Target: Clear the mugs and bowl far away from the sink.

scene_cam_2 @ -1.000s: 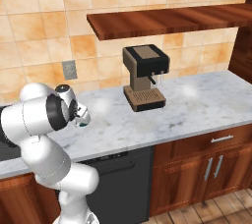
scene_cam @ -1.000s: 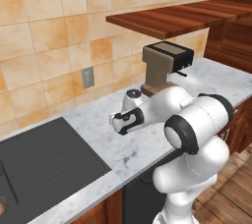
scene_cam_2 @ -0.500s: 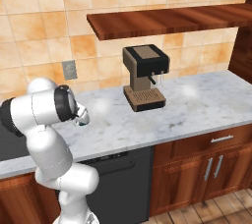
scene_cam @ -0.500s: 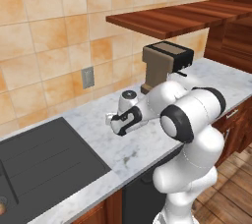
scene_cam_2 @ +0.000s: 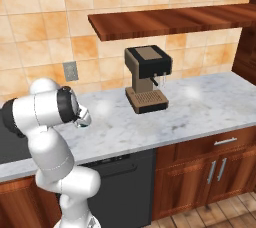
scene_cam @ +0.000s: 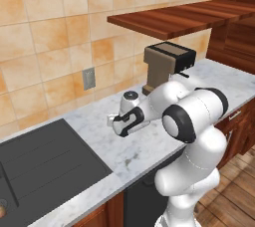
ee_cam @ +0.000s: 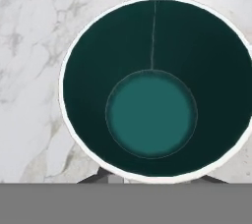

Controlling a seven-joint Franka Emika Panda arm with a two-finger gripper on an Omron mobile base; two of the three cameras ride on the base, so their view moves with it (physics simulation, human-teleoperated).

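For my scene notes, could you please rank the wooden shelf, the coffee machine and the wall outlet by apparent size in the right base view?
1. wooden shelf, largest
2. coffee machine
3. wall outlet, smallest

All three sit near the back wall, so nearness hardly skews this.

White arm (scene_cam: 191, 116) over marble counter (scene_cam: 124, 151) beside sink (scene_cam: 40, 171)

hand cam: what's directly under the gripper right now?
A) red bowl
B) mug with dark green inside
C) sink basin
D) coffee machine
B: the hand view looks straight down into a white-rimmed mug with a dark green inside, standing on the marble counter.
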